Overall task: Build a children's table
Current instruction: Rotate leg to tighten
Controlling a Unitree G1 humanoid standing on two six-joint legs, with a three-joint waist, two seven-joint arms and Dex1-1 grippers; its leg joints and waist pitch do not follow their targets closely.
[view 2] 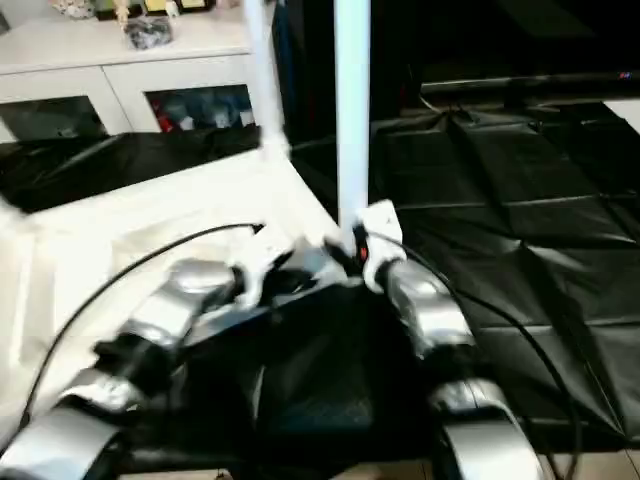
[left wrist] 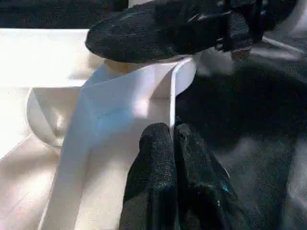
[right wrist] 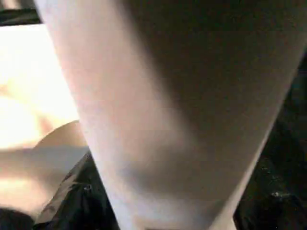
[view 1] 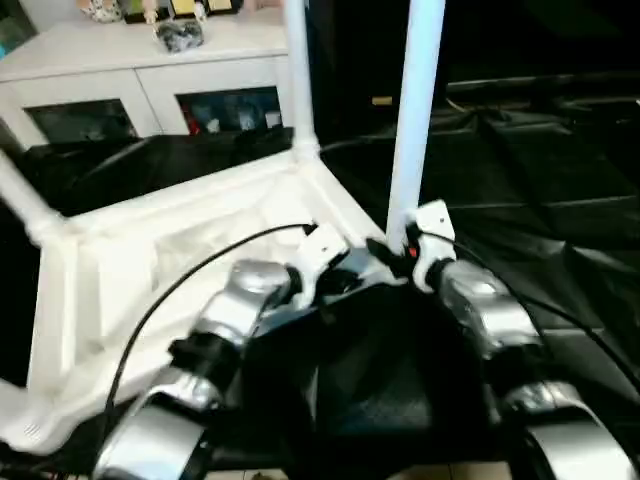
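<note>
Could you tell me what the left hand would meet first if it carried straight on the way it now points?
Probably the thin upright rim of the tabletop: the shut left hand sits just short of it.

1. My head views are soft with motion blur, and the upright white tapered tube leg (view 1: 412, 110) glows bluish-white against the dark behind it.
2. Beside that leg, the white ribbed plastic tabletop (view 1: 150, 260) is overexposed, its ribs washed out.
3. The crumpled black floor sheet (view 2: 520, 190) carries faint grey sheen.
4. At my right wrist the leg is out of focus, one side shadowed.
</note>
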